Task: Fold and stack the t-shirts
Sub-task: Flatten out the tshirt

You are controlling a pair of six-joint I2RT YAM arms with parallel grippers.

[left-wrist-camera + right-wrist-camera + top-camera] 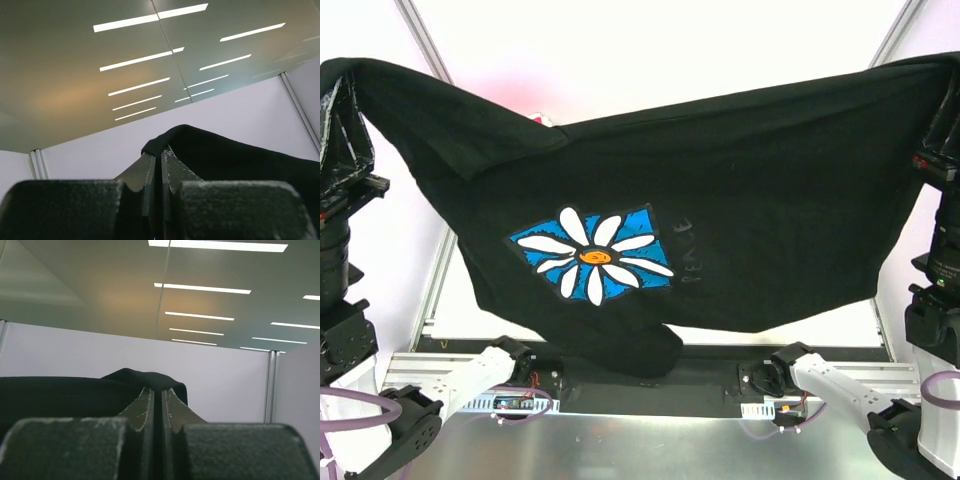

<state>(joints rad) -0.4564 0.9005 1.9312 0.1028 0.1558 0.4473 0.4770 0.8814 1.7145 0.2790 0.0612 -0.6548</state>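
Observation:
A large black t-shirt (740, 190) hangs spread wide in the air above the table, its blue square daisy print (595, 255) facing the top camera. My left gripper (161, 153) is shut on a bunched corner of the black cloth (230, 155) at the upper left. At the upper right, my right gripper (159, 390) is shut on the opposite corner of the cloth (70, 395). In the top view the cloth drapes over both grippers and hides their fingertips. The shirt's lowest fold (640, 355) sags near the table's front rail. A small red-and-white bit of another item shows above its top edge.
Both arms rise at the edges of the top view, the left arm (340, 220) and the right arm (940, 240). Their white base links (480, 375) (830, 378) sit on the metal front rail (650, 400). White walls enclose the table.

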